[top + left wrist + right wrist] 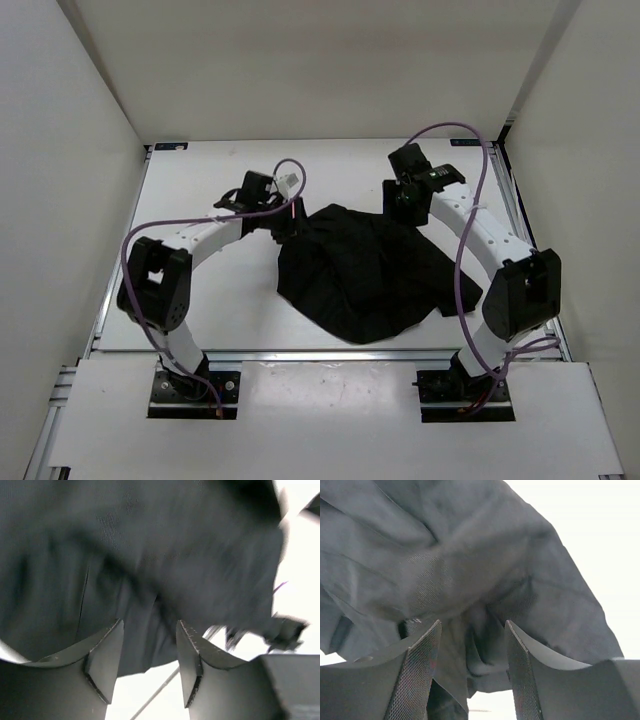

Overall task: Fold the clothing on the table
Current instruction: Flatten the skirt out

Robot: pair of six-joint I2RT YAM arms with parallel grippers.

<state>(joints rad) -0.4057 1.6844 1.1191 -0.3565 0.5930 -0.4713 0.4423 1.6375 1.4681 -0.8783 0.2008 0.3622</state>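
Clothing on table, white walls around; left end effector, right end effector apart.

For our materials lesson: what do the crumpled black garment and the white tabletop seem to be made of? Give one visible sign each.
Crumpled black garment: probably thin woven fabric, matte; it lies in soft folds, and a fine weave shows close up. White flat tabletop: a hard, smooth sheet, perhaps laminate; even and uncreased.

Your top view looks down from behind the arms over the whole desk. Wrist views sit close behind the left tool and right tool, sharing the clothing.
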